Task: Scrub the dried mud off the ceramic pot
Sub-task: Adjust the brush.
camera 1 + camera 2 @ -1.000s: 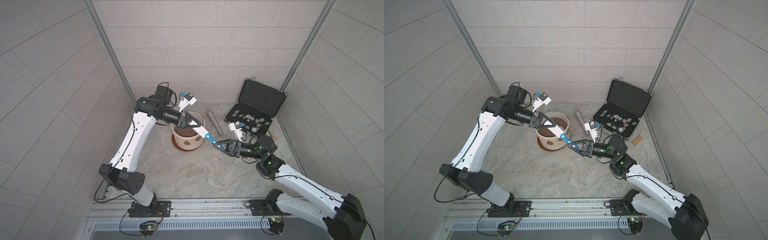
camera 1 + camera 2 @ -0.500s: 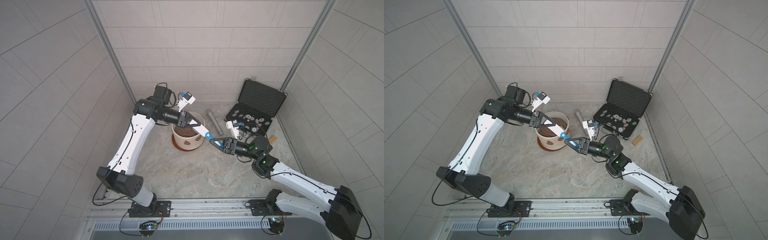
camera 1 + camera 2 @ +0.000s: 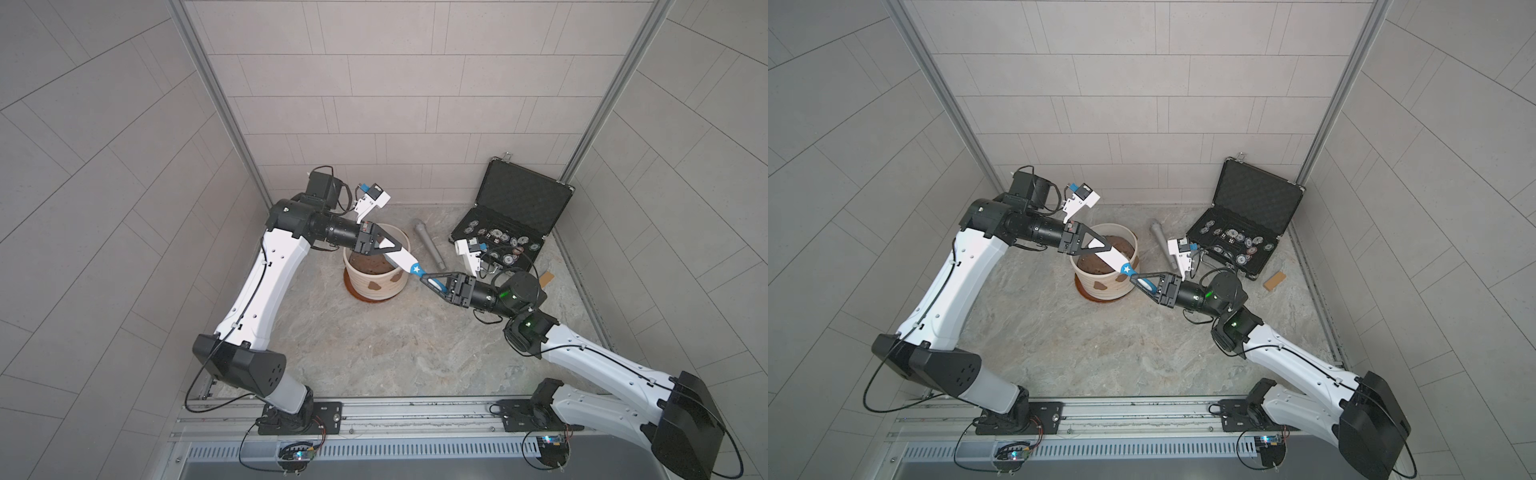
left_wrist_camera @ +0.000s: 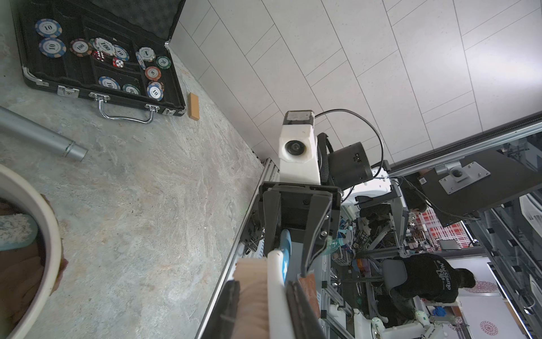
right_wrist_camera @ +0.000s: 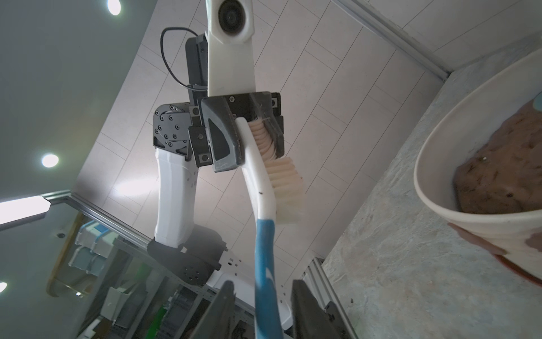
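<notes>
soil (image 3: 371, 263) in pot (image 3: 360, 281), case (image 3: 520, 207) right of it, tube (image 3: 430, 245) between

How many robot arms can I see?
2. The left arm reaches over the ceramic pot, gripping the brush by its bristle end. The right arm reaches in from the opposite side to the brush's blue handle.

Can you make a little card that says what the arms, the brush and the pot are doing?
Pot: cream ribbed ceramic pot on round terracotta saucer
Mud: reddish-brown dried mud patches on its outer wall
Tool: white-and-blue plastic scrubbing brush, held up in the air
Left gripper: shut on the bristle head
Right gripper: open, jaws either side of the blue handle, gaps showing
Nearby: open black case of poker chips
</notes>
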You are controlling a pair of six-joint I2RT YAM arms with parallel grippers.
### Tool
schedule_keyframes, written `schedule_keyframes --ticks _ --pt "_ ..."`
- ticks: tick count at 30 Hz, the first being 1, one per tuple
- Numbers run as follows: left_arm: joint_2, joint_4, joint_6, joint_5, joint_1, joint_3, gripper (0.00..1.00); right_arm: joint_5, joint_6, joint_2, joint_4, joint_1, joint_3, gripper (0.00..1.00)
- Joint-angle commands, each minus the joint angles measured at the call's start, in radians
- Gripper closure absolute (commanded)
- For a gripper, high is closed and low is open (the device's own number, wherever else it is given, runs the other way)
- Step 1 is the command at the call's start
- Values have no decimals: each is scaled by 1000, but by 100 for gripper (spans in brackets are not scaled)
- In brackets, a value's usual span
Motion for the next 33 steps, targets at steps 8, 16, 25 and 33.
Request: schedule_keyframes --ticks 8,16,25,33 --pt "-8 -67 66 115 23 1 100 -190 -179 6 -266 -7 156 64" --pt "-15 -109 123 108 23 0 100 -250 -268 57 -402 -9 262 83" --pt "-10 -107 77 3 50 37 2 -343 -350 107 -496 -35 306 100" --pt "0 -54 -83 -238 315 28 0 -170 -1126 186 -1177 -1 463 100"
